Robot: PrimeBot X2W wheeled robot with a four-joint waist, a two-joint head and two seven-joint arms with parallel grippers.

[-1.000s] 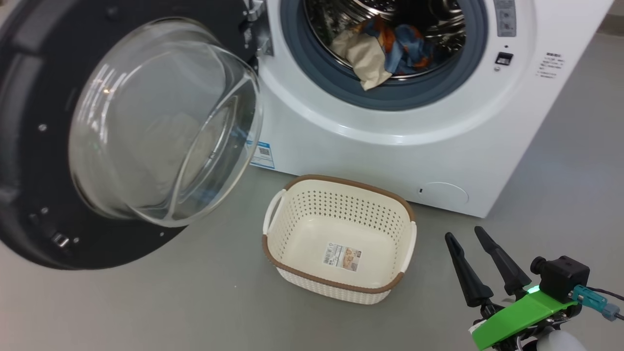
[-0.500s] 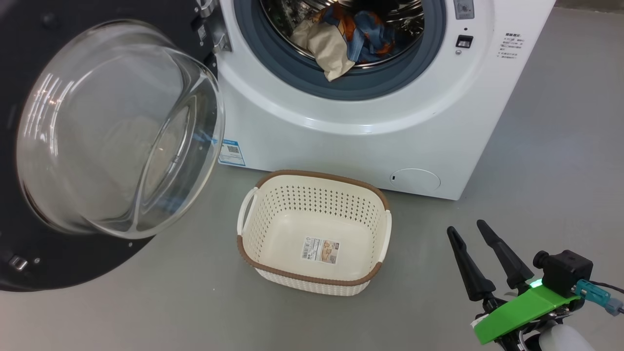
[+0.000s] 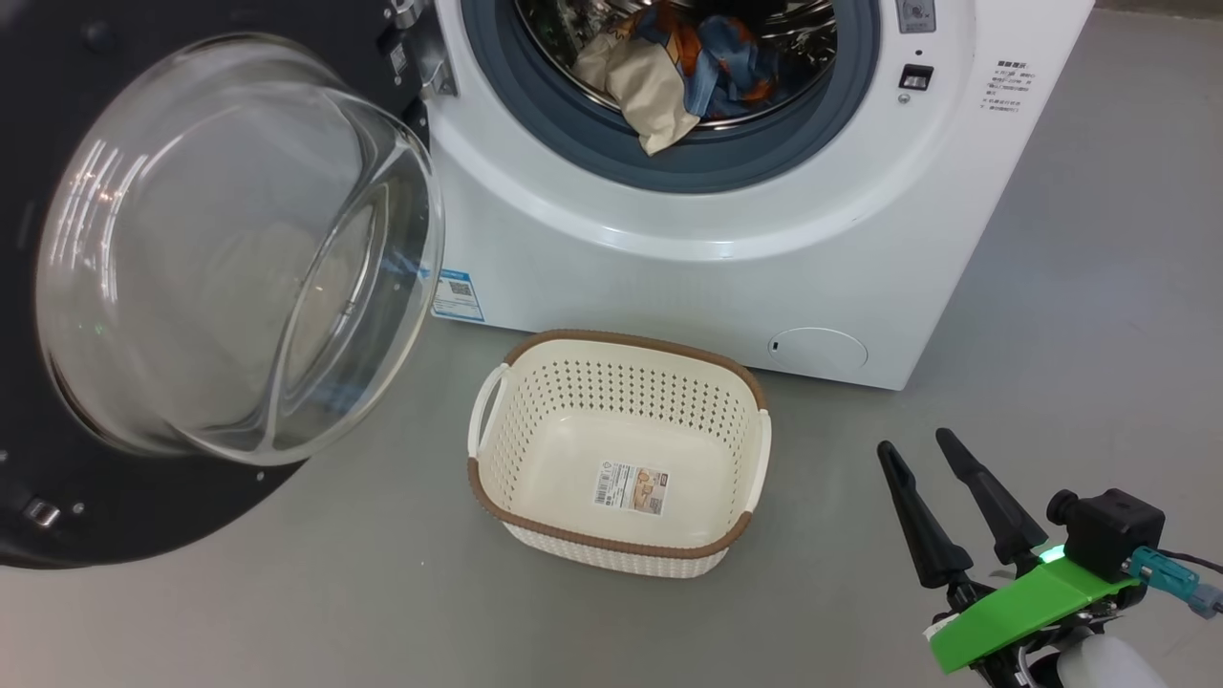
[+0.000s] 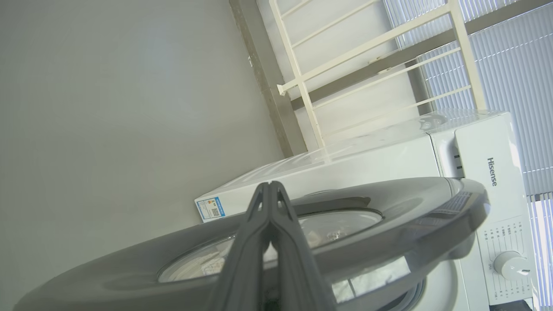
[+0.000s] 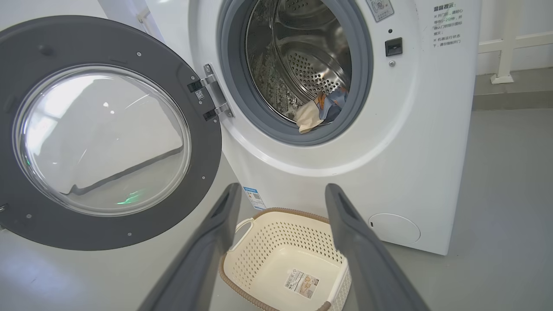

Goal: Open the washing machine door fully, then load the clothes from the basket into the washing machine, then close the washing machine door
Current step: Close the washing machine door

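Left gripper [image 4: 271,185] pinched closed, empty, behind washing machine door [image 4: 410,203]: push outer face steadily; clothes [image 3: 659,91] overhang gasket [image 3: 669,174], may snag.

Perforated plastic basket [image 3: 497,425]; steel drum [image 5: 302,47]

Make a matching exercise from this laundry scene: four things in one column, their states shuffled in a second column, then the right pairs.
Column one:
1. washing machine door
2. clothes
3. basket
4. right gripper

Column two:
A. empty, standing on the floor
B. open, holding nothing
C. swung wide open
D. in the drum

Pairs: 1-C, 2-D, 3-A, 4-B
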